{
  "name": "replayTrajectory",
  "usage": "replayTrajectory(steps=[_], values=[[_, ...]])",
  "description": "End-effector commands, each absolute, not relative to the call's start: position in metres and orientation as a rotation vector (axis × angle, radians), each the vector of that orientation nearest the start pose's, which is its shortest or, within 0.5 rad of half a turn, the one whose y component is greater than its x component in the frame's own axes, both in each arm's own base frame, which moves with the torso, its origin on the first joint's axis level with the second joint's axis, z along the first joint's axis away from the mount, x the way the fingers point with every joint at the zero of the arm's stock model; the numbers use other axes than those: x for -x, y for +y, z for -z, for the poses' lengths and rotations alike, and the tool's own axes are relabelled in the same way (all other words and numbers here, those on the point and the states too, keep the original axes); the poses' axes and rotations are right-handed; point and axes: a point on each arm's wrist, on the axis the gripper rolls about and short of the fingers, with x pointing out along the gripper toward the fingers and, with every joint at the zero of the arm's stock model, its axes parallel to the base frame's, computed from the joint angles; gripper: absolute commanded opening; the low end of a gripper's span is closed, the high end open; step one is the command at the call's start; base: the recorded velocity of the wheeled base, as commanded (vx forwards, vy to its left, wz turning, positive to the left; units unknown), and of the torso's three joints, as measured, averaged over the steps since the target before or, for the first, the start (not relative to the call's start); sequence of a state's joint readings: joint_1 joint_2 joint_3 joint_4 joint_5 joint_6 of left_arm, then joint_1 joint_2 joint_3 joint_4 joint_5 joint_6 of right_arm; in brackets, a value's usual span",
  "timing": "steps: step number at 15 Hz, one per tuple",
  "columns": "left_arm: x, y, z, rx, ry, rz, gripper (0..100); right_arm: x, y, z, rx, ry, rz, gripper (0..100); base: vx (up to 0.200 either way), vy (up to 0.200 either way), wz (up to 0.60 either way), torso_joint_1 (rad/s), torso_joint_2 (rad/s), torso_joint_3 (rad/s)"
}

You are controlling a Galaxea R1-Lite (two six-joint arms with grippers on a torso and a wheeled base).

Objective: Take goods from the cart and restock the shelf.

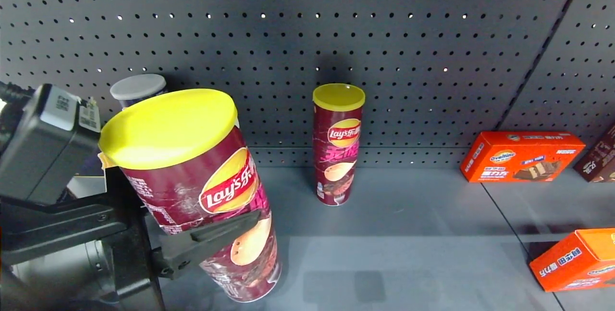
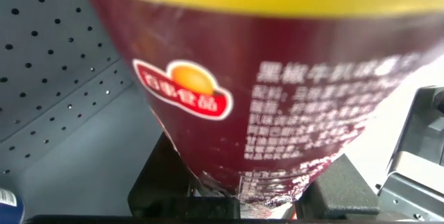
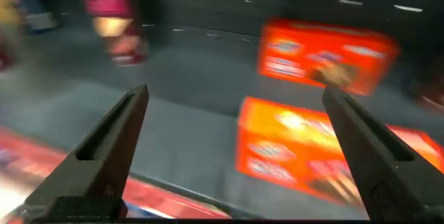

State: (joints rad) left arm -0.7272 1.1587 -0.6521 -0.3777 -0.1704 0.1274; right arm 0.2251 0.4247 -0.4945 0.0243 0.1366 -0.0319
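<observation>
My left gripper (image 1: 192, 234) is shut on a maroon chips can (image 1: 202, 191) with a yellow lid, held tilted at the left of the shelf, its base down by the shelf floor. The left wrist view has the same can (image 2: 277, 106) pressed between the gripper's black pads. A second matching chips can (image 1: 337, 145) stands upright on the grey shelf (image 1: 408, 253) against the pegboard back. My right gripper (image 3: 236, 154) is open in its wrist view, above the shelf's front, with orange boxes (image 3: 305, 148) beyond it.
A grey-lidded can (image 1: 138, 87) stands behind the held one. Orange boxes lie at the right: one at the back (image 1: 521, 155), one at the front (image 1: 574, 260). A dark brown box (image 1: 600, 157) sits at the far right. Bare shelf floor lies between the cans and the boxes.
</observation>
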Motion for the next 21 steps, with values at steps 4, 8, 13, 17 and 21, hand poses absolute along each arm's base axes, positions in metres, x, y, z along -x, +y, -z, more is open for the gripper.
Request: replayTrajectory(steps=[4,8,13,17,21], values=[[-0.125,-0.114,-0.245,-0.144,0.065,0.886,0,-0.064,0.037,-0.242,0.052,0.173,-0.660,100,0.000,0.000,0.00,0.000,0.00,0.000],[-0.127,-0.111,-0.245,-0.139,0.067,0.864,0,-0.101,0.072,-0.243,0.049,0.149,-0.892,100,0.000,0.000,0.00,0.000,0.00,0.000],[-0.126,-0.111,-0.244,-0.138,0.072,0.866,0,-0.126,0.098,-0.244,0.072,0.178,-0.970,100,0.000,0.000,0.00,0.000,0.00,0.000],[-0.124,-0.110,-0.246,-0.132,0.061,0.871,0,-0.162,0.119,-0.237,0.149,0.103,-0.969,100,0.000,0.000,0.00,0.000,0.00,0.000],[-0.122,-0.109,-0.242,-0.132,0.069,0.871,0,-0.187,0.136,-0.240,0.145,0.043,-0.975,100,0.000,0.000,0.00,0.000,0.00,0.000]])
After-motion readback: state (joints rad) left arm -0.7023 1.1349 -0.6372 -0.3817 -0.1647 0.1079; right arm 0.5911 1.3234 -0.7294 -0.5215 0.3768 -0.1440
